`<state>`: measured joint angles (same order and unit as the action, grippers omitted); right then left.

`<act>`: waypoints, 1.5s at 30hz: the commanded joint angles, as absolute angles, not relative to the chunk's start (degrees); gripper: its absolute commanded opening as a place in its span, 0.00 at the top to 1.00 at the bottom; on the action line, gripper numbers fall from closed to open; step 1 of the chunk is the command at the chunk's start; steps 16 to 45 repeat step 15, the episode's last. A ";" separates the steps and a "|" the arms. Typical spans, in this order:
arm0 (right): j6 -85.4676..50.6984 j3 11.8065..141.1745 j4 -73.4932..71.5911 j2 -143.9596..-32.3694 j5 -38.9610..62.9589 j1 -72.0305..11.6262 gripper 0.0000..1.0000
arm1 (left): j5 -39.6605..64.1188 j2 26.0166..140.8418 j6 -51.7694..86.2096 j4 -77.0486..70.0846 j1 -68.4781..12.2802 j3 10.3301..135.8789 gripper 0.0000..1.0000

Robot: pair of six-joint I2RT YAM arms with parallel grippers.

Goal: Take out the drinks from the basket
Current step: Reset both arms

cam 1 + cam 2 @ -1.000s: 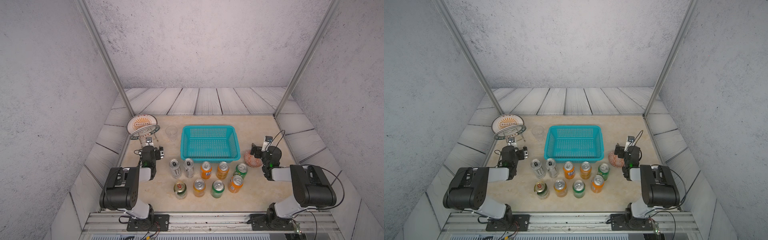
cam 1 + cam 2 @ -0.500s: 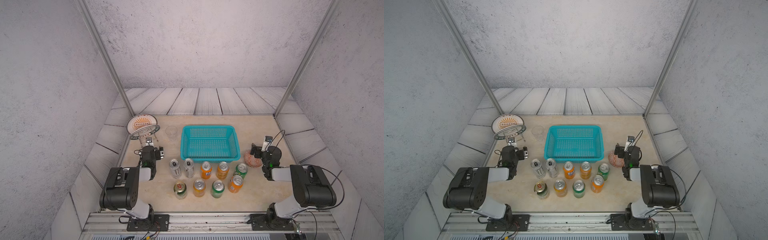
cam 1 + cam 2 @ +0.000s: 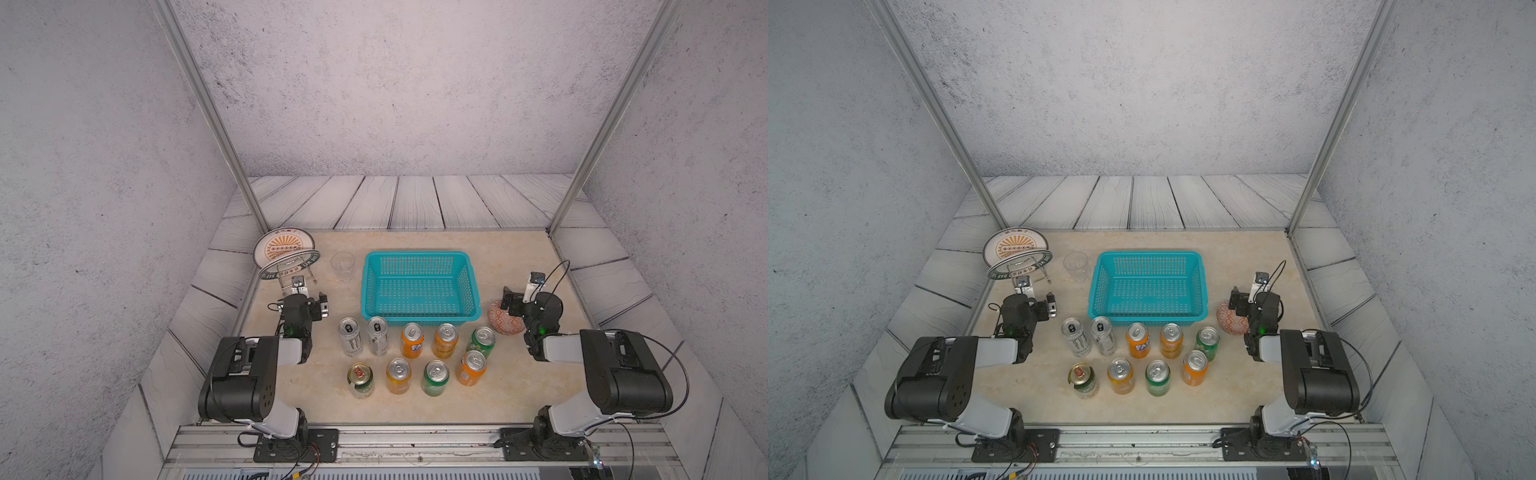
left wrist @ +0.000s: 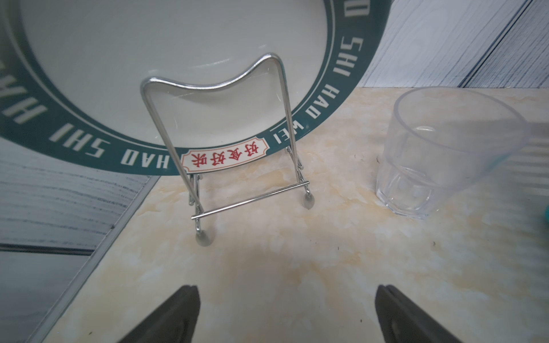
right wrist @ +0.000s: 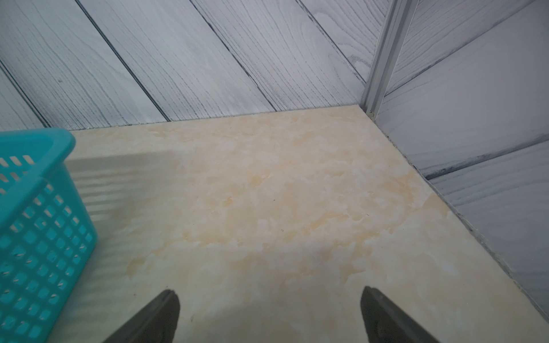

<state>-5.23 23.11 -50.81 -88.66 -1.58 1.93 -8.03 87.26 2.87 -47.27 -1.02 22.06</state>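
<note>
Showing all nine cans (image 3: pixel 446 340) standing upright on the table (image 3: pixel 511 257), outside the basket (image 3: pixel 417 254), just in front of its near wall. Forming a back row of five, running left to right in both top views: slim silver cans (image 3: pixel 349 336), orange cans (image 3: pixel 412 341), green can (image 3: pixel 483 340). Forming a front row of four: gold-topped can (image 3: pixel 360 379), then front orange cans (image 3: pixel 399 376) flanking the front green can (image 3: pixel 435 377). Leaving the basket's mesh floor fully exposed.

Presenting the left gripper (image 4: pixel 286 297) with jaws spread wide and grasping nothing, low over bare table, pointing toward a wire stand (image 4: pixel 225 130) carrying a green-rimmed plate (image 4: pixel 178 59), with a clear cup (image 4: pixel 439 154) standing near that stand.

Presenting the right gripper (image 5: pixel 269 294) likewise released and grasping nothing, over bare table past the basket's corner. Placing that gripper close to a patterned dish (image 3: pixel 500 324) in both top views, without resolving any contact between them.
</note>
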 commanded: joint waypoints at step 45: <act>-4.58 22.85 -51.24 -89.64 -1.32 1.76 0.01 | -4.38 87.36 0.95 -43.17 -0.57 25.48 0.01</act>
